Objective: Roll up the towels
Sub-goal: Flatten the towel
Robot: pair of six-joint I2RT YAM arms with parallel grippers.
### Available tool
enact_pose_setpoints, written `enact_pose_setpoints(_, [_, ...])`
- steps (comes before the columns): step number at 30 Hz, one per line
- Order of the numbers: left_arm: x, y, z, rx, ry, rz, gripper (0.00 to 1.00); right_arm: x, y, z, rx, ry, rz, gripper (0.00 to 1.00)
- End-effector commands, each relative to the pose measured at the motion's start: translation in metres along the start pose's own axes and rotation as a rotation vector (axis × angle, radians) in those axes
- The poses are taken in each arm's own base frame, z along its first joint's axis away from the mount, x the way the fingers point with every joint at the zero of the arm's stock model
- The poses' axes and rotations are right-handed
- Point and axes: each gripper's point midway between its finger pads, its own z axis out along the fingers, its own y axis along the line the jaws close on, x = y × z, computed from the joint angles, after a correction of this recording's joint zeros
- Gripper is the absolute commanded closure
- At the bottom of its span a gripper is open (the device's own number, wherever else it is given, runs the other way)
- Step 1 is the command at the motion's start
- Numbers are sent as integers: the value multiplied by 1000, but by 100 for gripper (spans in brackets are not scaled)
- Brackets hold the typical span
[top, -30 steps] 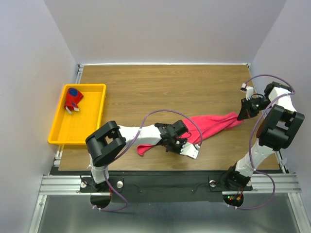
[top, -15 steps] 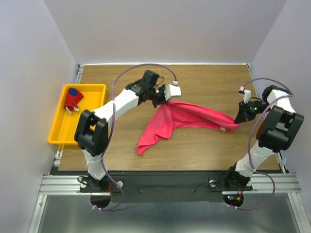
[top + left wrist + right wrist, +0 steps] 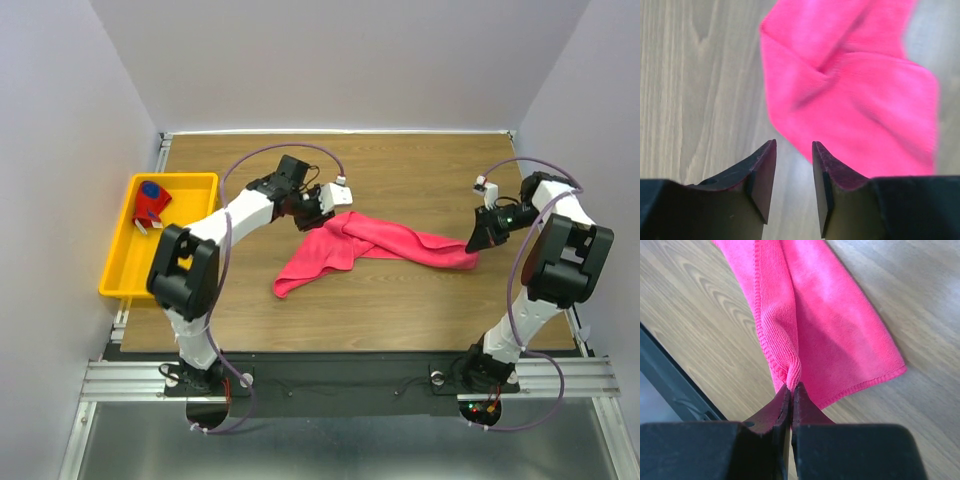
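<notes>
The pink-red towel (image 3: pixel 372 241) lies crumpled in a long strip across the middle of the table. My left gripper (image 3: pixel 319 217) hovers just off the towel's far-left end. In the left wrist view it (image 3: pixel 794 145) is open, with bare wood between its fingers and the towel (image 3: pixel 855 95) just ahead. My right gripper (image 3: pixel 476 246) is shut on the towel's right end; the right wrist view shows a bunched edge of cloth (image 3: pixel 790 365) pinched at the fingertips (image 3: pixel 791 388). The patterned red and navy towel (image 3: pixel 152 203) sits rolled in the yellow tray.
The yellow tray (image 3: pixel 112 272) stands at the table's left edge. The table's black front edge (image 3: pixel 675 385) shows in the right wrist view, left of the gripper. Bare wood (image 3: pixel 420 170) surrounds the pink towel.
The left gripper swung from the near side to the far side with the towel's end, then opened and let it go. The towel sank onto the table. The right gripper shifted slightly left.
</notes>
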Motion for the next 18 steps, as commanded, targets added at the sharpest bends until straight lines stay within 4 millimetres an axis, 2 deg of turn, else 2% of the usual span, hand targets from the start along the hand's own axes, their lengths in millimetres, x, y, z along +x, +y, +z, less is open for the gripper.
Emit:
enact_pose_setpoints(1, [-38,-49,-29,46,-89,236,58,-19,-7,-3,8,-55,-9,99])
enact_pose_setpoints(3, [-33,-65,-23,62,-59,321,60,-23,-9,-4,11,-62,-7,99])
enact_pose_setpoints(4, [-31,-83,-14,95,-42,355,60,-24,-9,-4,11,-64,-5,99])
enact_pose_setpoints(6, [-26,-95,-4,103,-15,423,60,-25,-9,-4,11,-66,-2,99])
enact_pose_setpoints(7, [-32,-104,3,108,-23,470,60,-25,-10,-5,15,-65,-3,99])
enact_pose_setpoints(9, [-30,-111,9,118,-21,532,60,-24,-11,-5,18,-58,-1,99])
enact_pose_setpoints(12, [-38,-121,19,137,-43,602,61,-23,-12,-5,24,-53,-4,99])
enact_pose_setpoints(15, [-34,-129,33,152,-22,639,61,-22,-12,-3,19,-50,1,99])
enact_pose_setpoints(16, [-27,-129,38,149,4,651,61,-23,-13,-3,19,-53,-2,99])
enact_pose_setpoints(18, [-25,-128,43,133,15,664,59,-21,-12,-2,14,-52,-1,99])
